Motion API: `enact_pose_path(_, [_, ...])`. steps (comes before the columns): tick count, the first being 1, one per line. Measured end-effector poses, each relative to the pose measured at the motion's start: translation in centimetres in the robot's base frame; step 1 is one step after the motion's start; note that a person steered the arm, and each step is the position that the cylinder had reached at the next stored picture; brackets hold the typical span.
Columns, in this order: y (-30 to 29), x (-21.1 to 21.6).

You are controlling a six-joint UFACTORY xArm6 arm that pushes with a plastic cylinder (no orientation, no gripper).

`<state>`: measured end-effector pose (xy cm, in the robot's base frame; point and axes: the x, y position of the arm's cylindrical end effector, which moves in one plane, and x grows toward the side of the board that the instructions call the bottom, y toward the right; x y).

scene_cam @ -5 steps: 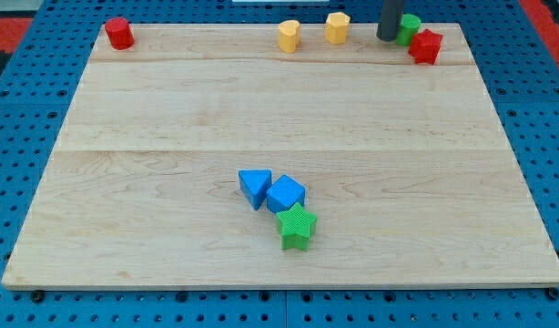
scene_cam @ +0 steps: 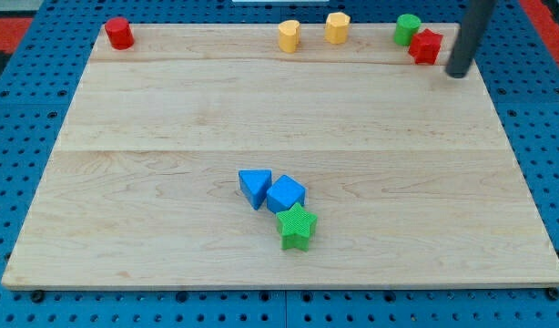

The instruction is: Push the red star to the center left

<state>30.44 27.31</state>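
Note:
The red star [scene_cam: 427, 46] lies at the view's top right of the wooden board [scene_cam: 170, 118], touching a green cylinder [scene_cam: 407, 28] on its upper left. My tip [scene_cam: 459, 72] is just right of and a little below the red star, a small gap apart from it. The dark rod rises from the tip toward the view's top edge.
A red cylinder [scene_cam: 119, 33] stands at the top left corner. Two yellow blocks [scene_cam: 289, 36] [scene_cam: 337, 27] stand along the top edge. A blue triangle [scene_cam: 255, 187], a blue cube [scene_cam: 286, 195] and a green star [scene_cam: 297, 226] cluster at the lower middle.
My tip has moved from left of the green cylinder to the right of and below the red star. No block has moved.

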Motion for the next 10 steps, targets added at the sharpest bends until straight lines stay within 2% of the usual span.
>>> enact_pose_path(2, [-0.3, -8.0])
enact_pose_path(3, [-3.0, -7.7])
enact_pose_path(5, [-8.6, -3.5])
enact_pose_path(7, [-8.0, -3.4])
enact_pose_path(8, [-7.6, -1.2])
enact_pose_path(10, [-11.8, 2.4])
